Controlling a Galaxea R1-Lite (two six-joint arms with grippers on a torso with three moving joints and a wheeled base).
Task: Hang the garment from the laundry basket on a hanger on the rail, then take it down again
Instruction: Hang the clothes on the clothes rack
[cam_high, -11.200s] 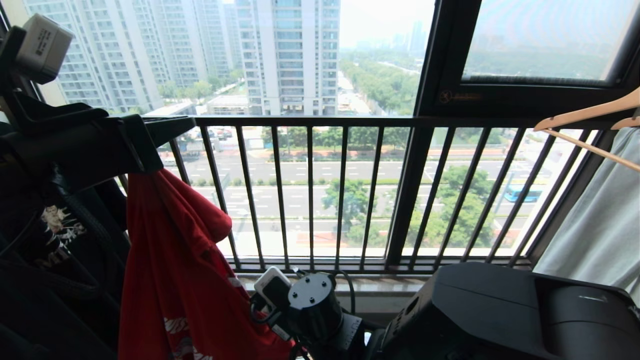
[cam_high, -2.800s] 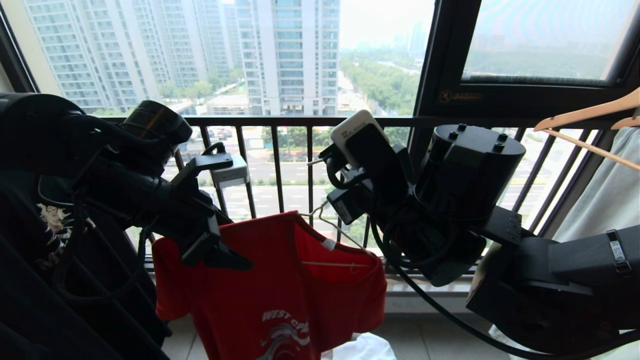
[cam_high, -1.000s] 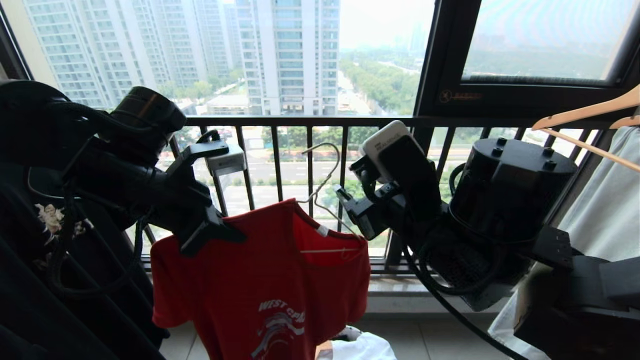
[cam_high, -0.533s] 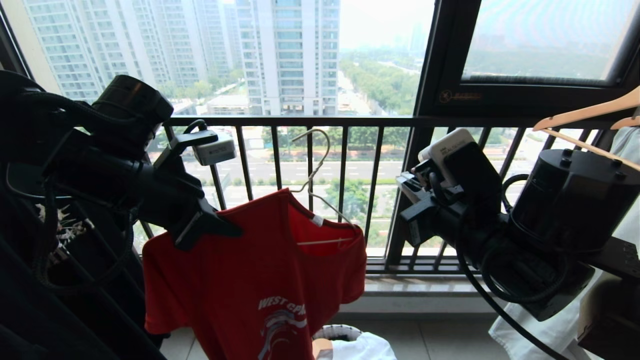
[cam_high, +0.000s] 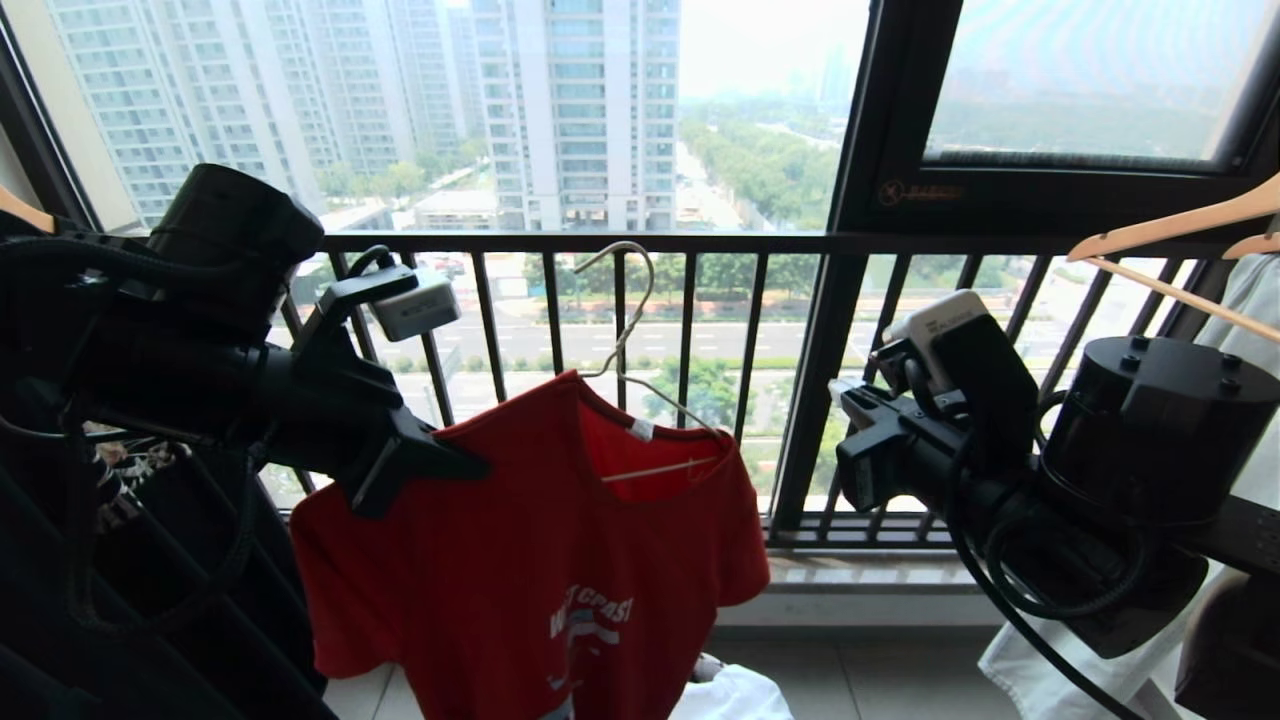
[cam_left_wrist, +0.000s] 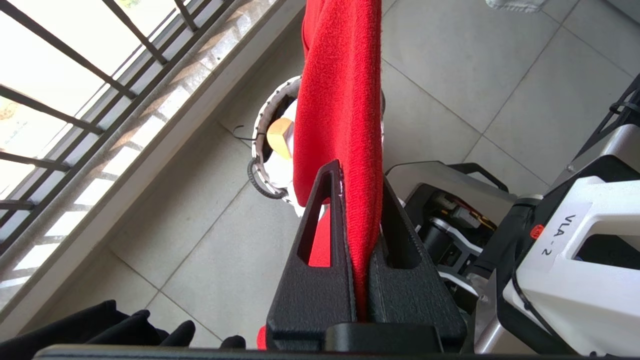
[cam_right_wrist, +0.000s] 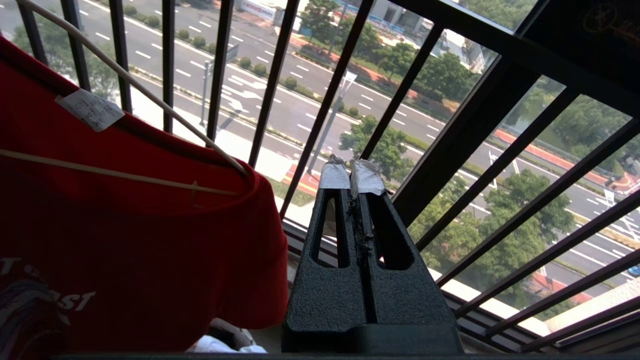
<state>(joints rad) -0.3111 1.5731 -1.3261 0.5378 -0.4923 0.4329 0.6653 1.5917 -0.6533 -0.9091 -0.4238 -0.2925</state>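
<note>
The left gripper (cam_left_wrist: 357, 200) pinches one shoulder of the red garment (cam_high: 560, 540), which hangs on the white hanger (cam_high: 640, 390). The left wrist view shows the laundry basket (cam_left_wrist: 265, 145) beneath the garment, half hidden. Beside the garment, the right gripper (cam_right_wrist: 350, 177) is pressed together, empty. The rail is cut off above.

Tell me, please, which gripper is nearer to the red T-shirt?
Left. The left gripper is shut on the red T-shirt at its shoulder; the right gripper is shut on nothing, apart from it, beside its other sleeve.
</note>
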